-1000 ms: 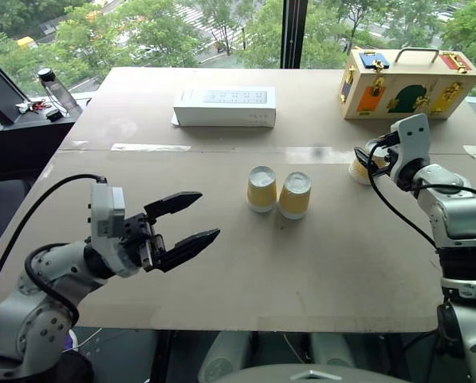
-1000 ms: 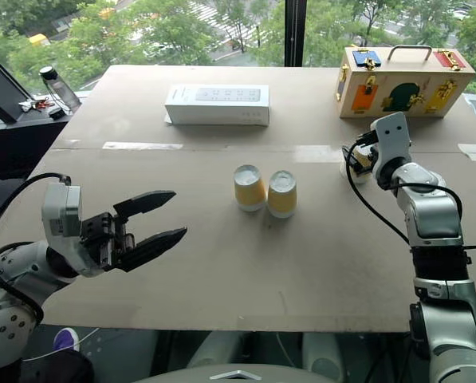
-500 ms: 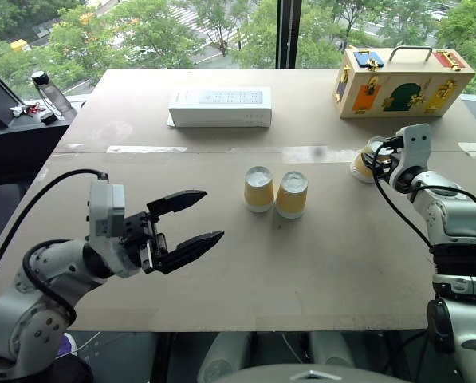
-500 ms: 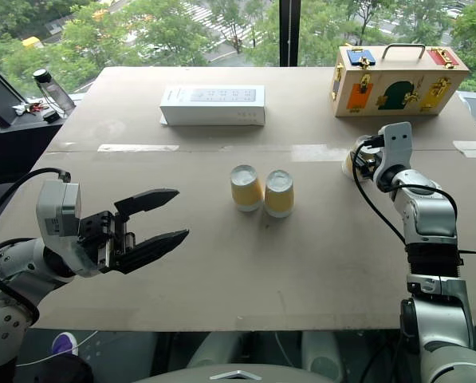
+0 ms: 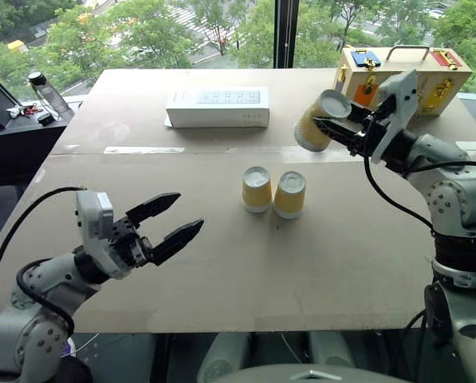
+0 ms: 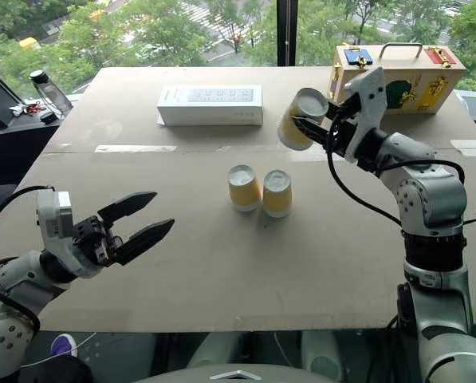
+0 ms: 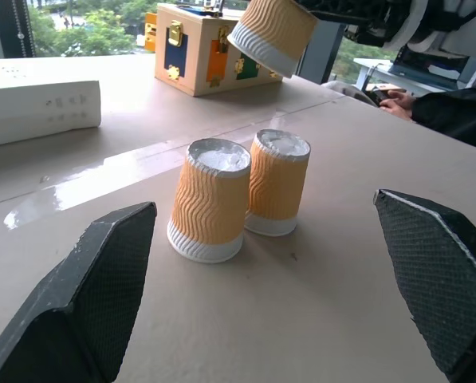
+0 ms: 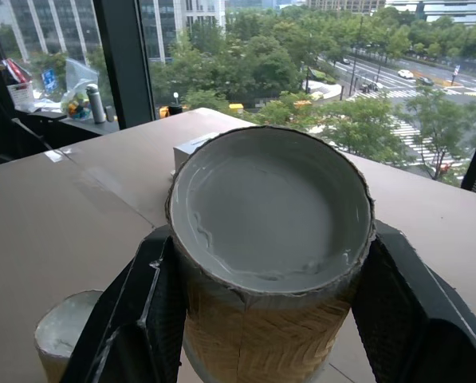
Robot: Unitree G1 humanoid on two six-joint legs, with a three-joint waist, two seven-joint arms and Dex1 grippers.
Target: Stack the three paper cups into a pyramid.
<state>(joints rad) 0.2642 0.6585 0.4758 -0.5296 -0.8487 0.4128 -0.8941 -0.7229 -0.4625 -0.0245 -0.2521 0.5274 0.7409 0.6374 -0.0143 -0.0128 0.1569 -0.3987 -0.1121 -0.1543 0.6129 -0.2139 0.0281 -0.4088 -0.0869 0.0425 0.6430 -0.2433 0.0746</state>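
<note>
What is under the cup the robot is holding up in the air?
Nothing touches the lifted cup from below; the right gripper holds it above the bare table. The two other cups stand upside down, lower and nearer. What is inside them is hidden.

Faint marks on white box (image 5: pixel 217 107), seemingly illegible.

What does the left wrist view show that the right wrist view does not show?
Left wrist view alone: the wooden box, a person's hand at the table's far side, and both standing cups side by side. Right wrist view alone: a bottle by the window and city buildings. Both: the lifted cup held by the right gripper, the white box and the table.
</note>
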